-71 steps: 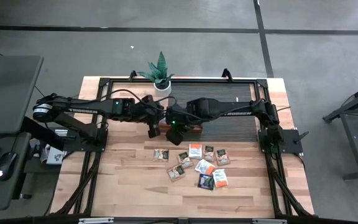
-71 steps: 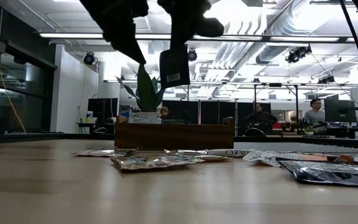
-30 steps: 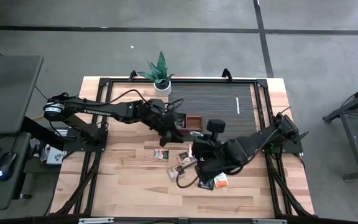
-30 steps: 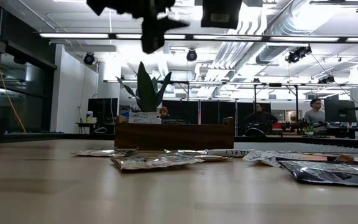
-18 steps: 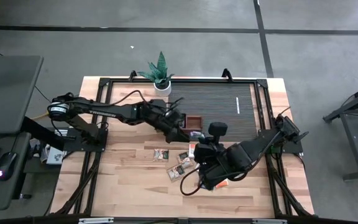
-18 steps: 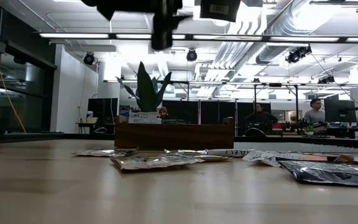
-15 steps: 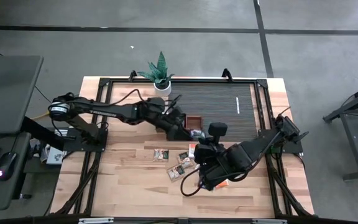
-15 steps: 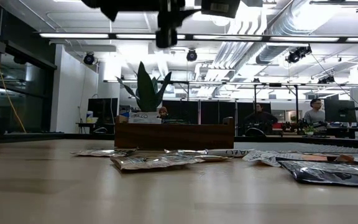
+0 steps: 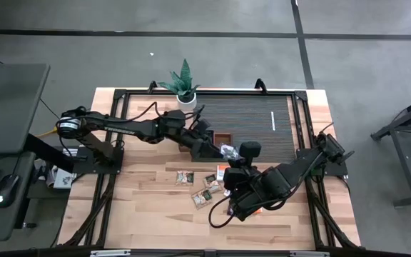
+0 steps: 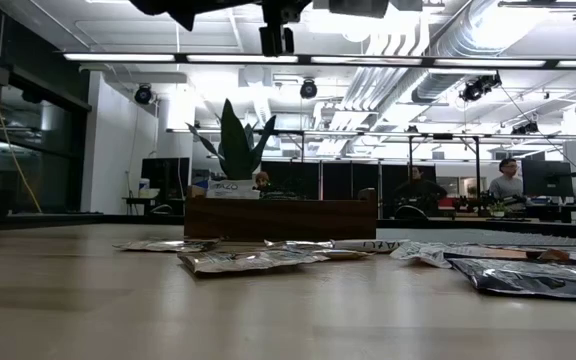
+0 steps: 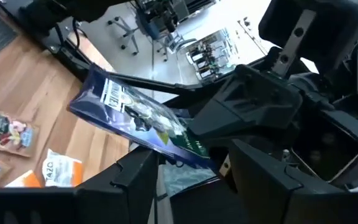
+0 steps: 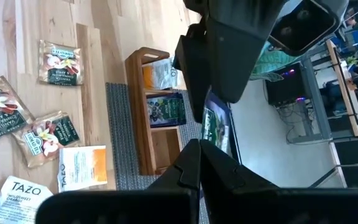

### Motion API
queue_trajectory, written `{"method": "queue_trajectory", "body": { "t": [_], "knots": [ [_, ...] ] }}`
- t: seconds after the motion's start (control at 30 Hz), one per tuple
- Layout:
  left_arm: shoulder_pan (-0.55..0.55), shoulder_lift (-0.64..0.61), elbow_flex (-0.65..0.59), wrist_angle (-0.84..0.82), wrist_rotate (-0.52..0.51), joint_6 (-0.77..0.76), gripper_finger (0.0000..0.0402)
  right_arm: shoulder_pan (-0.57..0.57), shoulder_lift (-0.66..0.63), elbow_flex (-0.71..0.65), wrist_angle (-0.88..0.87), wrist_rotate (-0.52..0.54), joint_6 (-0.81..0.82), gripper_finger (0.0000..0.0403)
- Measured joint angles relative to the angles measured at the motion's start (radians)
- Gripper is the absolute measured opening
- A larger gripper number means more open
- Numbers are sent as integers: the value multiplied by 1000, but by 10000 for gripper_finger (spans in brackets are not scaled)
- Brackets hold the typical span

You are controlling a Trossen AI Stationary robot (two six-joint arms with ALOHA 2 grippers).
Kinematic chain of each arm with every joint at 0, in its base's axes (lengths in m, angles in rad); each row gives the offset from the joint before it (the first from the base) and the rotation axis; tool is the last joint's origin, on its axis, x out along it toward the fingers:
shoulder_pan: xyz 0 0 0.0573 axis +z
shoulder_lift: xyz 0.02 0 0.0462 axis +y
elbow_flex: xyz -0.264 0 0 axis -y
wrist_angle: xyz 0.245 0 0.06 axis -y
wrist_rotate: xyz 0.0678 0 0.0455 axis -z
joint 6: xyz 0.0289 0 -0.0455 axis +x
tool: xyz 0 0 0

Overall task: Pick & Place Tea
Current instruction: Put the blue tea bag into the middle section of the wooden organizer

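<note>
Brown wood forms the long three-compartment tray point(image 12: 146, 115), which stands at the edge of the dark ribbed mat point(image 9: 252, 121) on the light plank table point(image 9: 141, 214). In the right wrist view its compartments hold a white-and-orange sachet, a dark blue one, and nothing in the third that can be made out.

Above the tray, the left gripper point(image 9: 222, 150) is part open at a dark blue-green square sachet with a pale printed label point(image 11: 138, 118); the left wrist view shows the packet tilted in front of the two parted dark fingers point(image 11: 135, 171).

The right gripper point(image 12: 199, 167) is just beside the tray on the side away from the mat, over the loose tea, its fingers pressed together on the dark blue-green sachet.

The remaining tea sachets point(image 9: 204, 187), dark green with fruit pictures and white-and-orange, lie scattered flat on the bare planks on that same side of the tray, some overlapping.

A small potted green plant in a white pot point(image 9: 184, 87) stands beyond the tray, at the table's far edge.

People point(image 10: 508, 180) sit at desks in the room behind the tray.
</note>
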Motion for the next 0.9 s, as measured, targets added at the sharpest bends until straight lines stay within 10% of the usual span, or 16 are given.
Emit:
{"method": "queue_trajectory", "body": {
  "t": [0.9],
  "knots": [
    [0,-1,0,6,-61,-51,193,-13,0,0,129,-62,-88,0]
  ]
}}
